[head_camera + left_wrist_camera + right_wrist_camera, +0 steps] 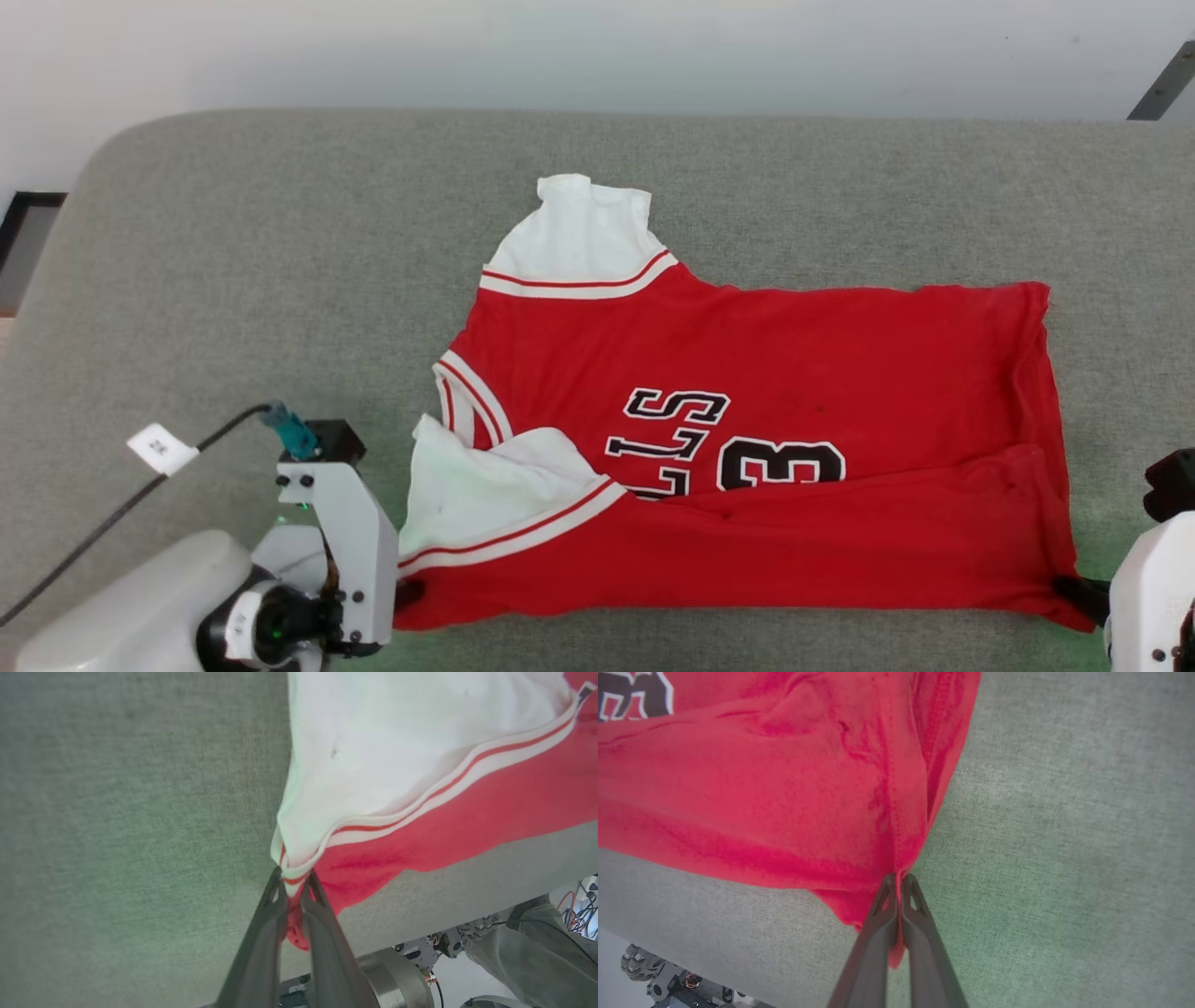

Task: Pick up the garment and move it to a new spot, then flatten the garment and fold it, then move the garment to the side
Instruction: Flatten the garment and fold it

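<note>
The garment [766, 439], a red jersey with white sleeves and black lettering, lies sideways on the grey cushion [233, 261], its near long edge folded up over part of the lettering. My left gripper [409, 592] is shut on the garment's near left corner, where the white sleeve [397, 756] meets the red cloth [467, 826]; in the left wrist view the left gripper [293, 882] pinches striped trim. My right gripper [1074, 588] is shut on the near right hem corner, and the right wrist view shows the right gripper [899, 879] clamping a red seam [892, 793].
The cushion's front edge [467, 896] runs close below the garment's near edge, with robot base parts [397, 975] and cables beyond it. A tagged black cable [159, 467] crosses the cushion left of my left arm. Bare cushion lies behind and left of the garment.
</note>
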You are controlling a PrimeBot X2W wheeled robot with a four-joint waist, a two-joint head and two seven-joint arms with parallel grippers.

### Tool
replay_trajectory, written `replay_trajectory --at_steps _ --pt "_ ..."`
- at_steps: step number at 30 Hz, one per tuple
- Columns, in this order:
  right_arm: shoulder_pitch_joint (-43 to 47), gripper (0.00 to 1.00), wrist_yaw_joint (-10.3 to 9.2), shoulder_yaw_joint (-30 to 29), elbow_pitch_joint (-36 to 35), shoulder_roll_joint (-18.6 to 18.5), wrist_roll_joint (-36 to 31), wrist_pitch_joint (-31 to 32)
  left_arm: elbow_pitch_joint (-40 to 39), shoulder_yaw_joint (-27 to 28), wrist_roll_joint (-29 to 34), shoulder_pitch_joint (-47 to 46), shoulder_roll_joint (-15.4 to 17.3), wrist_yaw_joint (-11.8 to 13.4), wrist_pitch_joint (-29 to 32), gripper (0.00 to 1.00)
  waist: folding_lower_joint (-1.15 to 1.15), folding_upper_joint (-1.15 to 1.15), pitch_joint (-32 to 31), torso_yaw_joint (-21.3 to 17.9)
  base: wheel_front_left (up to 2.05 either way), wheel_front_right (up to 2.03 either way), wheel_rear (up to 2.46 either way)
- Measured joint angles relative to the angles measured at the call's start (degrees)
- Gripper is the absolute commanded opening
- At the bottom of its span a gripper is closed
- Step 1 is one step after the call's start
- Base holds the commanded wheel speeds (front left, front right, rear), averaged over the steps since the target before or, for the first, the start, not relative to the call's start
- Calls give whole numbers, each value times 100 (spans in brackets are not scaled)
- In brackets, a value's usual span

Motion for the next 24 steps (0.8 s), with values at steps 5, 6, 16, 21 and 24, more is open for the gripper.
replay_trajectory --at_steps 5,6,16,21,24 --pt "-48 0 -1 153 94 37 -32 -147 260 1 -55 4 -141 -22 -7 29 0 0 49 -42 0 0 0" --pt "-84 0 -1 171 99 34 -47 -166 269 -10 -36 -18 -144 -23 9 61 0 0 57 -52 0 0 0" --pt "-464 100 -1 258 -67 -16 -34 -528 -76 194 68 -673 302 242 471 100 0 0 117 -189 0 0 0" --pt "-585 100 -1 104 -417 36 18 -755 -315 435 308 -1345 431 297 486 100 0 0 192 -306 0 0 0" --pt "-737 100 -1 -22 -686 149 -78 -1177 -149 549 575 -1738 316 112 250 100 0 0 268 -409 0 0 0"
